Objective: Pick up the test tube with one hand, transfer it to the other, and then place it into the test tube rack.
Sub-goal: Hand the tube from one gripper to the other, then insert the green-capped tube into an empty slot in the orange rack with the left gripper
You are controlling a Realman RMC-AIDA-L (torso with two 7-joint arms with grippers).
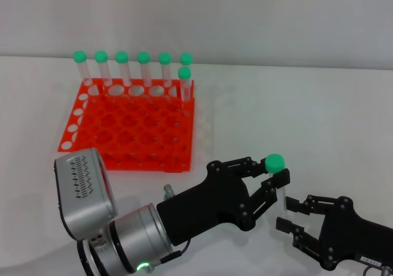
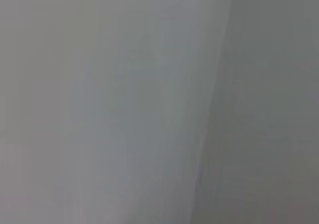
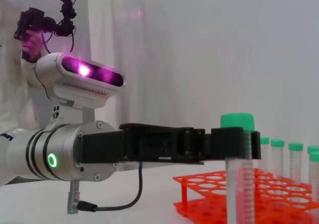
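Note:
The test tube (image 1: 284, 196) stands upright with its green cap (image 1: 274, 162) on top, held above the white table right of the orange-red rack (image 1: 147, 161). My left gripper (image 1: 273, 173), on the silver-grey wrist with the green light, is shut on the tube just below the cap. It also shows in the right wrist view (image 3: 239, 144), gripping the tube (image 3: 240, 189). My right gripper (image 1: 285, 216) is at the tube's lower end with its fingers spread apart on either side of it. The left wrist view shows only blank grey.
Several green-capped tubes (image 1: 132, 67) stand along the rack's back row, and one (image 1: 184, 83) at its right edge. The rack (image 3: 209, 194) lies behind the held tube in the right wrist view. A person (image 3: 30, 35) stands behind the left arm.

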